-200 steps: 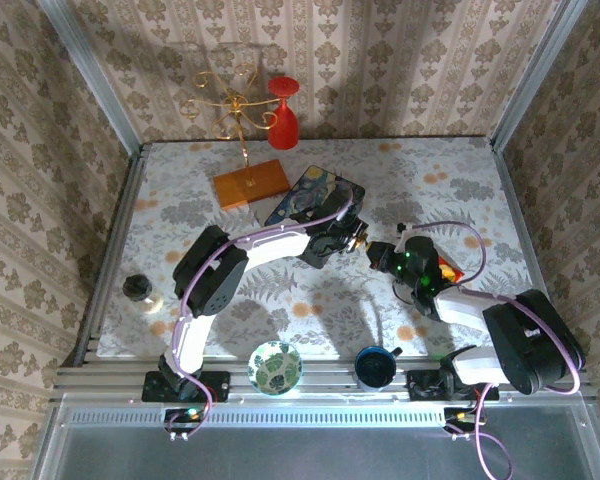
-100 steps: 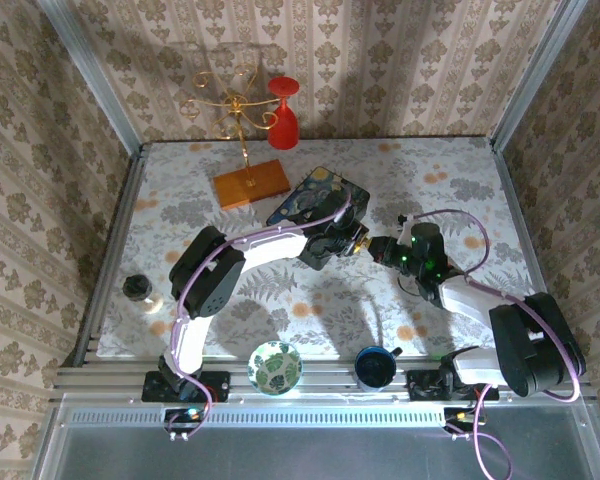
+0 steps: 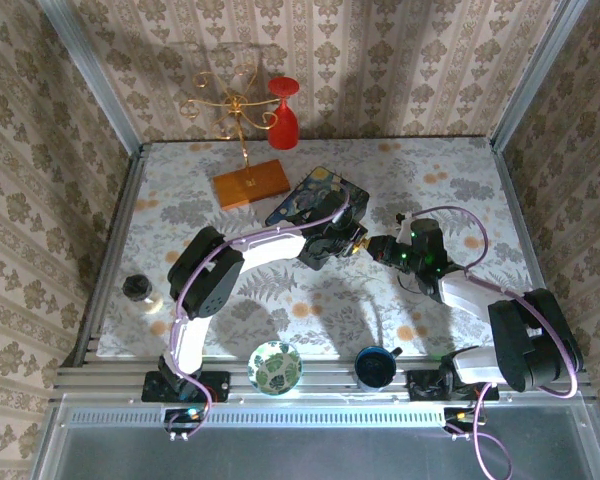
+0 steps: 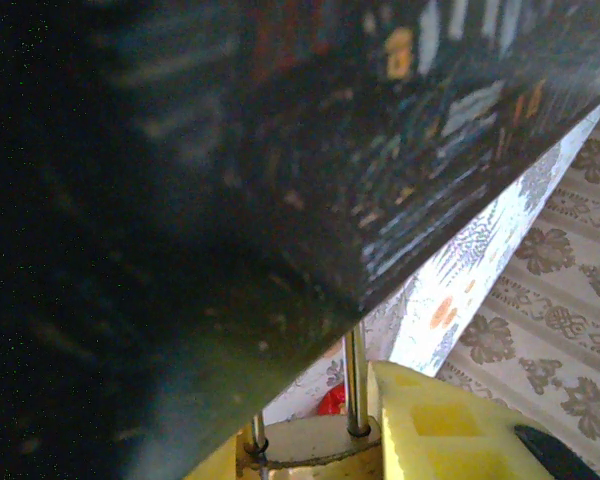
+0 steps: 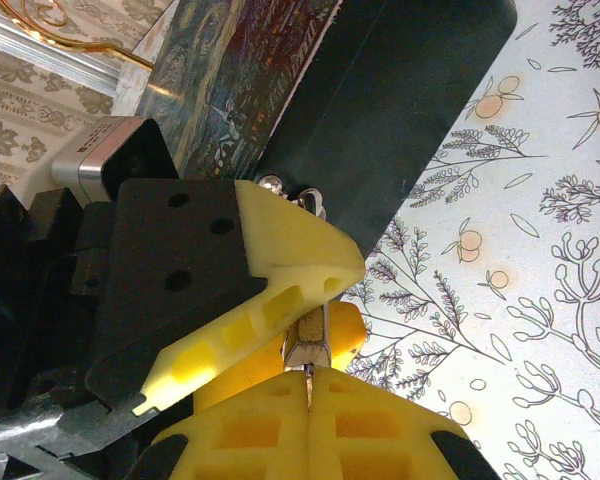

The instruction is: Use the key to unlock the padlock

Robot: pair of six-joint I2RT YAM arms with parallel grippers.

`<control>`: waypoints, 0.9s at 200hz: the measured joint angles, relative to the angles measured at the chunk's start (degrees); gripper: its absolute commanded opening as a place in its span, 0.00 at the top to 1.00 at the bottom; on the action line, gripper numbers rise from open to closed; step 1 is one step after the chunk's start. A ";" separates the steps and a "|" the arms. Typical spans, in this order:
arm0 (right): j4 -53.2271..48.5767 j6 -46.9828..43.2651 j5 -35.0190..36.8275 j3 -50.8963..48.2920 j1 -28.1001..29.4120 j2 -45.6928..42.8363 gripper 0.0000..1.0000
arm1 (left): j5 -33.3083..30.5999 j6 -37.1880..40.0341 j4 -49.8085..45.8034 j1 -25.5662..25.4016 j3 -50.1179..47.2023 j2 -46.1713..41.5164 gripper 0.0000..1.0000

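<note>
Since a second ago the right arm's wrist has turned a little, its gripper staying almost in place. The left arm has hardly shifted.

Top view: the two grippers meet tip to tip just on the near right side of the box. The left gripper (image 3: pixel 351 240) is closer to the box, the right gripper (image 3: pixel 382 250) just beyond it. The padlock (image 3: pixel 365 244) is a tiny speck between them, too small to read.

Left wrist view: the dark box (image 4: pixel 230 150) looms overhead. Below its edge, two silvery shackle legs of the padlock (image 4: pixel 354 385) rise from a pale body that touches a yellow left finger (image 4: pixel 435 425). The left gripper appears clamped on that body.

Right wrist view: the right gripper (image 5: pixel 308 380) has its yellow pads pressed together, pinching the key (image 5: pixel 307 352). The key's blade points straight ahead toward the box (image 5: pixel 235 85). The padlock (image 5: pixel 311 203) lies directly in front of it, behind the left gripper (image 5: pixel 280 290), with the shackle end nearest the box. Key and lock look roughly in line. Whether the tip has entered the keyway is hidden. Turning the key would fall to the right arm.
</note>
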 measured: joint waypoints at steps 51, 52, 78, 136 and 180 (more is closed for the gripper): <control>2.93 7.56 -3.34 1.66 -1.14 5.51 1.00 | -2.38 0.61 1.51 0.31 -1.09 -0.07 1.00; 2.99 7.74 -3.45 1.66 -1.16 5.60 1.00 | -2.43 0.63 1.55 0.31 -1.11 -0.07 1.00; 5.53 13.86 -6.86 1.68 -2.32 8.07 1.00 | -3.39 1.33 2.10 0.33 -1.77 -0.31 1.00; 8.39 21.35 -10.45 1.68 -3.48 10.21 1.00 | -3.96 1.51 2.71 0.42 -2.60 -0.79 1.00; 8.98 23.06 -13.29 1.68 -4.46 11.15 0.96 | -3.85 1.64 3.04 0.42 -3.19 -1.14 1.00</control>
